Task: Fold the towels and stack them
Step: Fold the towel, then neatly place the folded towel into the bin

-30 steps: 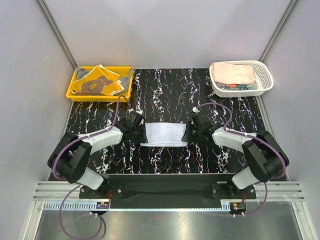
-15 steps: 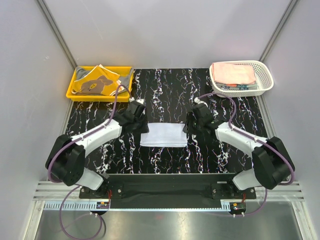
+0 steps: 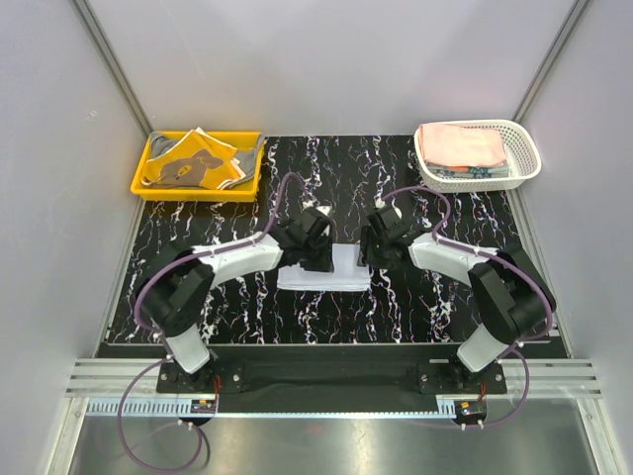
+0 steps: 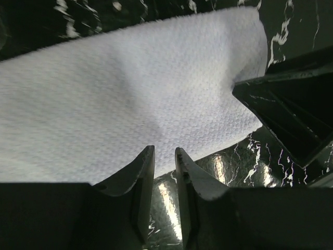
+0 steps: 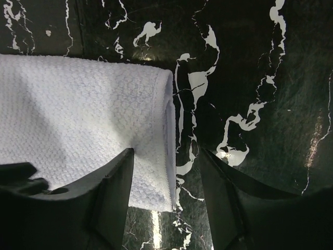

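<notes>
two white-and-black arms strung with purple cable

the left arm (image 3: pixel 237 259) and right arm (image 3: pixel 445 259) share one build: smooth white shell links set between bulky black joint housings (image 3: pixel 514 297), ending in black wrists. a thin purple cable (image 3: pixel 413 188) loops along each arm from joint to joint and trails off below the bases. each base sits on a black crossbar (image 3: pixel 326 372) bolted to a ribbed aluminium rail (image 3: pixel 99 378). the left pincer (image 4: pixel 165 166) has two matte black fingers (image 4: pixel 139 179) with curved, tapering tips and flat inner faces; the right pincer (image 5: pixel 166 179) carries the same dark, wedge-shaped fingers (image 5: pixel 112 200).
</notes>
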